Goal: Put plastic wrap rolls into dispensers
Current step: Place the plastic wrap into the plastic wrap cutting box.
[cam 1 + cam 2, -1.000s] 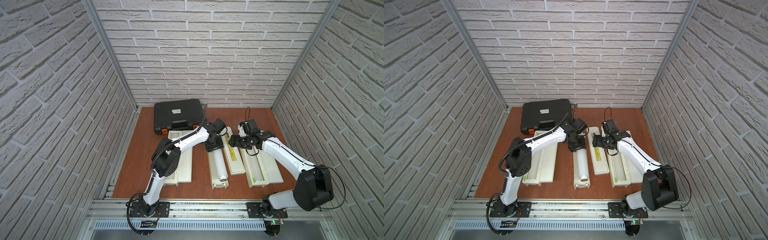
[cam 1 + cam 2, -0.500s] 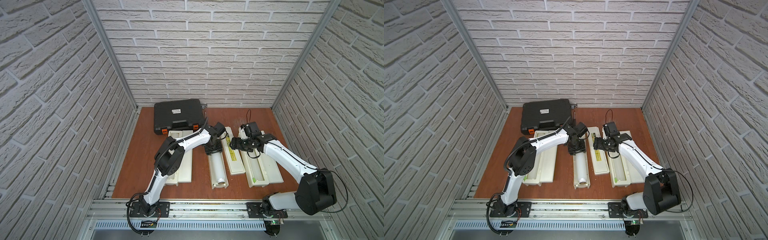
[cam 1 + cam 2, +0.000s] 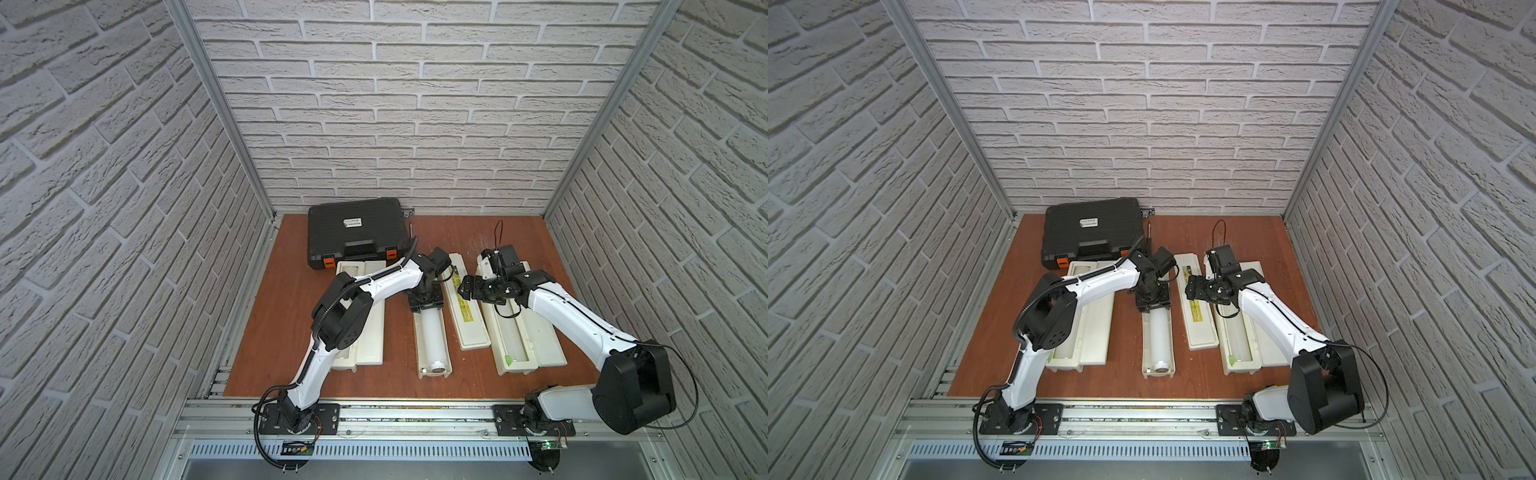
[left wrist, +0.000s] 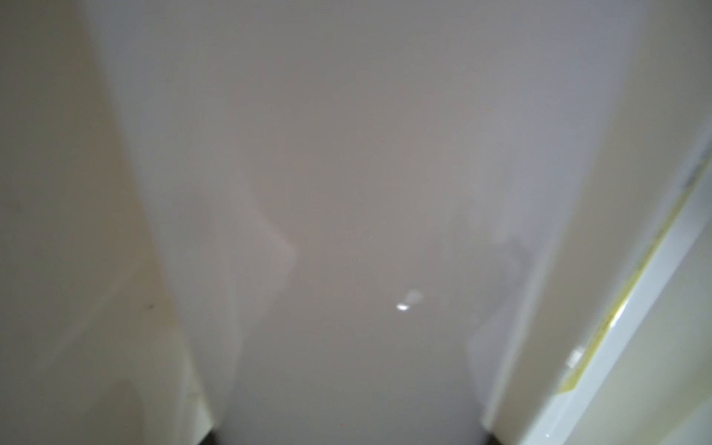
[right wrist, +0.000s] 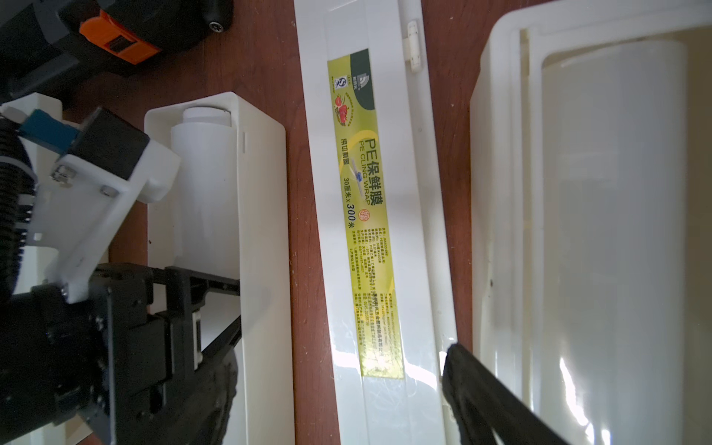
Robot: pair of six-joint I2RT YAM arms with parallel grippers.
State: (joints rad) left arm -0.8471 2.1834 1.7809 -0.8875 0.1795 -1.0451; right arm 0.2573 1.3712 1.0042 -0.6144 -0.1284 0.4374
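Now, left gripper (image 3: pixel 426 307): pointing straight down into the far end of the middle dispenser (image 3: pixel 424 374), fingers either side of the roll (image 3: pixel 432 338); I cannot tell whether they press it or stand just off it.
Left wrist view: a white blur, so close to the roll that it tells me nothing of the grip.
Roll: lying full length in the middle dispenser, core stub at the near end; I judge it seated, with my gripper at the far end to press that end down.
Lid (image 3: pixel 469 320): lying detached on the table (image 3: pixel 282 332) to the right of its tray, label up, so the tray is open for loading.
Right gripper (image 3: pixel 465 286): jaws wide apart, empty, hovering over the far part of the lid; I read it as placed to put the lid on.
Right dispenser (image 3: pixel 515 371): open, a second roll (image 5: pixel 616 192) lying in it.
Left dispenser (image 3: pixel 372 353): open, tray mostly under my left arm; loaded or not, I cannot tell.
Case (image 3: pixel 355 232): at the back, just behind the left dispenser, out of the way.
Left arm: reaching forward and inward, elbow raised over the left dispenser, wrist bent down.
Right arm: stretched forward over the right dispenser, wrist turned inward so the gripper slants steeply down, facing the left one.
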